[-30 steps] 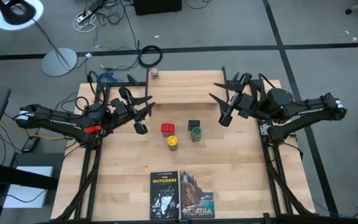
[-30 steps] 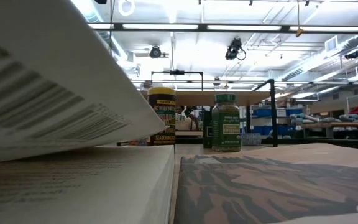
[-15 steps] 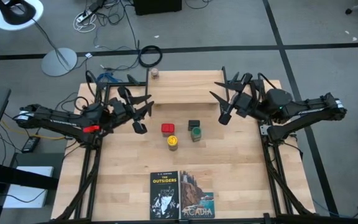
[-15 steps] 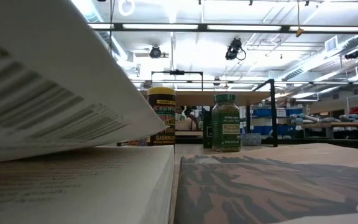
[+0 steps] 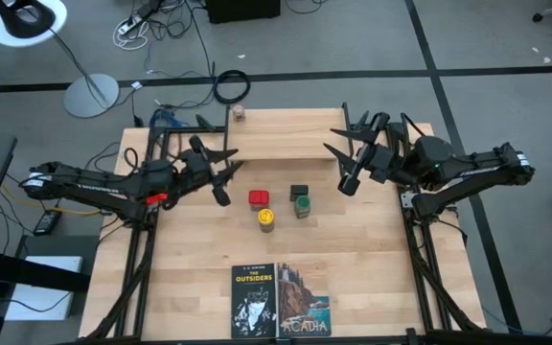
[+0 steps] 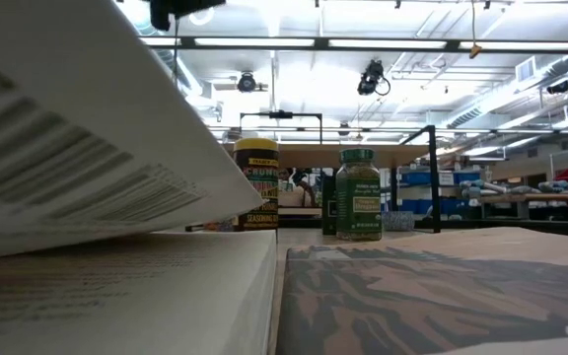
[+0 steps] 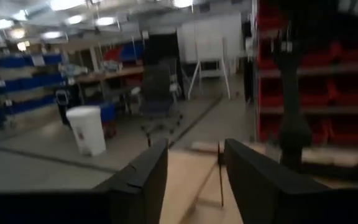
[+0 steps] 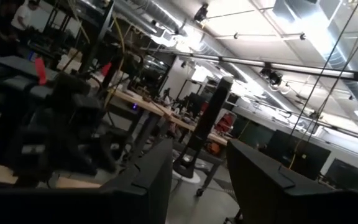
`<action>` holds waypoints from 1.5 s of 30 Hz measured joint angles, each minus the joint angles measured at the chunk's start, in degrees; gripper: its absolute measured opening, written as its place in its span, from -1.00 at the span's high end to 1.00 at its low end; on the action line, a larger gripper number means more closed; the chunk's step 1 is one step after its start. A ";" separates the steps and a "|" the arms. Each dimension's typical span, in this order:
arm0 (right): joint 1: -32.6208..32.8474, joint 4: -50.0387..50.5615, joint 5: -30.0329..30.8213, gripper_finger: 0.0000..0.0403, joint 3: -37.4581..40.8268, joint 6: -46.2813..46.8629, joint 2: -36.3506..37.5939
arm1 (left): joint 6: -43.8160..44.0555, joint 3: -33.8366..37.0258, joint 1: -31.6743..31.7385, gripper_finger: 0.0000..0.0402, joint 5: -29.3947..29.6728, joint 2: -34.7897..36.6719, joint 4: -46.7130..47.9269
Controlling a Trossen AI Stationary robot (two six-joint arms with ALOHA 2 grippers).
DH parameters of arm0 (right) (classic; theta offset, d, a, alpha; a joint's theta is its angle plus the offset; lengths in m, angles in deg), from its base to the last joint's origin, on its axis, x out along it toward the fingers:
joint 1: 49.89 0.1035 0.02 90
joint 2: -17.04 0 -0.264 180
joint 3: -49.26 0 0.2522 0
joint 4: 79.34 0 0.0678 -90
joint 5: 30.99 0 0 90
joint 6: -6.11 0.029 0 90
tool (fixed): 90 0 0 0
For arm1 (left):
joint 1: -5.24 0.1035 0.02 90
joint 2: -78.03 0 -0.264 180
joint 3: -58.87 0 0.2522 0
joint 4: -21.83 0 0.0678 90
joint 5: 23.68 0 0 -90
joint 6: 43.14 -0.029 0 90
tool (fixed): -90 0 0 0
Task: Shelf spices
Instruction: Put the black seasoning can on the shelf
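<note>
Left claw (image 5: 220, 182) open near red tin (image 5: 259, 198); paperback (image 5: 253, 299) titled "THE OUTSIDERS"

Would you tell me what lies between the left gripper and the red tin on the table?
Nothing: the high view shows only bare tabletop between the left gripper, which holds nothing, and the red tin.

red tin (image 5: 258, 198) | yellow-lidded jar (image 5: 266, 218) | green-lidded jar (image 5: 302, 204) | dark grey tin (image 5: 298, 192)
</note>
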 joint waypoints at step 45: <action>4.71 -0.81 5.64 -0.34 0.00 -4.78 -0.37 | 13.75 -3.21 0.09 -0.44 -8.00 -9.93 29.38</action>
